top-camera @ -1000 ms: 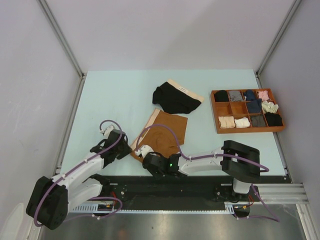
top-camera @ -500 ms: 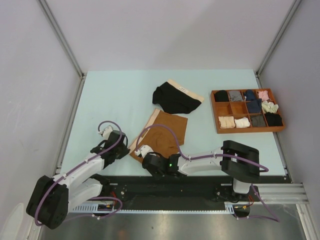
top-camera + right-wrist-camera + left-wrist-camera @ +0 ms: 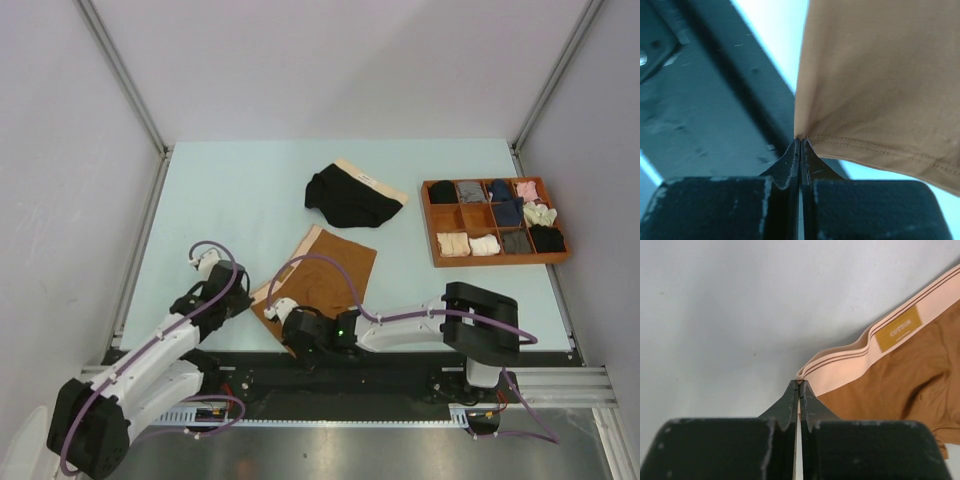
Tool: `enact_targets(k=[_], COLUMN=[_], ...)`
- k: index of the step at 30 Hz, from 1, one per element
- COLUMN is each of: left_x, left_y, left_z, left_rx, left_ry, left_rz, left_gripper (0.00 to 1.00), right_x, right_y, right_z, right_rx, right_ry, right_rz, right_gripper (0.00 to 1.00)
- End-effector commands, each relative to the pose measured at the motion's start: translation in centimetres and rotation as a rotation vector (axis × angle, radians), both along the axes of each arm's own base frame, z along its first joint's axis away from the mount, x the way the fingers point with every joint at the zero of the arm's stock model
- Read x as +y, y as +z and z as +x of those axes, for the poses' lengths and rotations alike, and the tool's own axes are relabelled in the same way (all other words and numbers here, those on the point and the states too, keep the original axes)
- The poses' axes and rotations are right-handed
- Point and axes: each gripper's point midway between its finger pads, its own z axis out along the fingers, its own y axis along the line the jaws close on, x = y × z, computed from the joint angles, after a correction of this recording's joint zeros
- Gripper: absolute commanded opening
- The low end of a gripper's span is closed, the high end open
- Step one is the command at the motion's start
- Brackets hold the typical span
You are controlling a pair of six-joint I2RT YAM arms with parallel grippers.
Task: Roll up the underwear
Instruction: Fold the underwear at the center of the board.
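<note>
The rust-brown briefs [image 3: 325, 272] lie flat on the pale blue bench [image 3: 230, 190], near its front edge and between the two arms. The fabric is a soft, matte knit with a few shallow folds. The waistband [image 3: 860, 360] is a smooth peach elastic with thin dark stripes, and it carries a small mustard label [image 3: 898, 329].

The left claw [image 3: 799, 385] is pressed together on the end corner of this waistband; its two dark, pointed fingers meet with only the thin elastic between them. The right claw [image 3: 800, 141] is clamped in the same way on a corner of the stitched hem [image 3: 880, 150], and the cloth there is drawn into a small peak with fine creases spreading from it.

The black briefs [image 3: 350, 198] lie further back on the bench, somewhat crumpled, with a beige waistband on the far side. At the right stands a wooden tray [image 3: 500, 261] divided in square compartments, several of them holding small rolled pieces of fabric in different colours
</note>
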Motion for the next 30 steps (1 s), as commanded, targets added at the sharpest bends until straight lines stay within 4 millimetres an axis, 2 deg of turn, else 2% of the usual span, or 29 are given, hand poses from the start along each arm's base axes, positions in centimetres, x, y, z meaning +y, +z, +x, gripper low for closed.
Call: enact_targets(k=[1, 4, 6, 7, 11, 12, 14, 15, 17, 19, 21, 22, 23, 30], left_x=[1.5, 1.7, 1.1, 0.9, -0.3, -0.7, -1.6, -1.9, -3.0, -4.1, -5.2, -5.8, -6.4, -10.2], left_y=[2.8, 3.4, 4.2, 4.4, 5.5, 6.0, 7.2, 7.0, 8.3, 8.2, 9.2, 8.6, 9.4, 9.7], left_z=[0.2, -0.3, -0.1, 0.0, 1.2, 2.0, 3.0, 3.3, 4.6, 5.3, 6.5, 6.7, 7.5, 11.1], left_rx=[-0.047, -0.043, -0.056, -0.054, -0.03, -0.032, -0.058, -0.044, -0.072, -0.062, -0.085, -0.06, -0.081, -0.072], left_ry=[0.014, 0.002, -0.025, -0.046, -0.105, -0.113, -0.135, -0.143, -0.166, -0.191, -0.207, -0.221, -0.227, -0.288], left_rz=[0.067, 0.073, 0.053, 0.059, 0.068, 0.072, 0.065, 0.07, 0.052, 0.056, 0.041, 0.046, 0.037, 0.042], left_gripper=[0.0, 0.0, 0.0, 0.0, 0.0, 0.0, 0.0, 0.0, 0.0, 0.0, 0.0, 0.01, 0.0, 0.01], right_x=[2.4, 2.9, 2.8, 2.9, 1.6, 1.1, 0.2, -0.4, -1.4, -2.7, -3.6, -4.5, -4.9, -8.1], right_y=[4.1, 5.6, 6.3, 7.5, 9.2, 9.5, 10.0, 10.0, 9.9, 9.7, 10.0, 9.8, 9.8, 9.7], right_z=[-3.3, -4.0, -3.6, -3.2, -0.4, 1.0, 2.4, 3.8, 5.0, 6.8, 7.9, 8.9, 9.3, 12.9], right_rx=[0.082, 0.097, 0.092, 0.084, 0.08, 0.069, 0.051, 0.036, 0.03, 0.018, 0.008, 0.006, 0.005, 0.007], right_ry=[0.123, 0.137, 0.118, 0.107, 0.019, -0.012, -0.038, -0.064, -0.089, -0.129, -0.158, -0.18, -0.189, -0.274], right_rz=[0.142, 0.169, 0.175, 0.199, 0.211, 0.212, 0.203, 0.197, 0.176, 0.148, 0.14, 0.124, 0.119, 0.093], right_gripper=[0.0, 0.0, 0.0, 0.0, 0.0, 0.0, 0.0, 0.0, 0.0, 0.0, 0.0, 0.0, 0.0, 0.0])
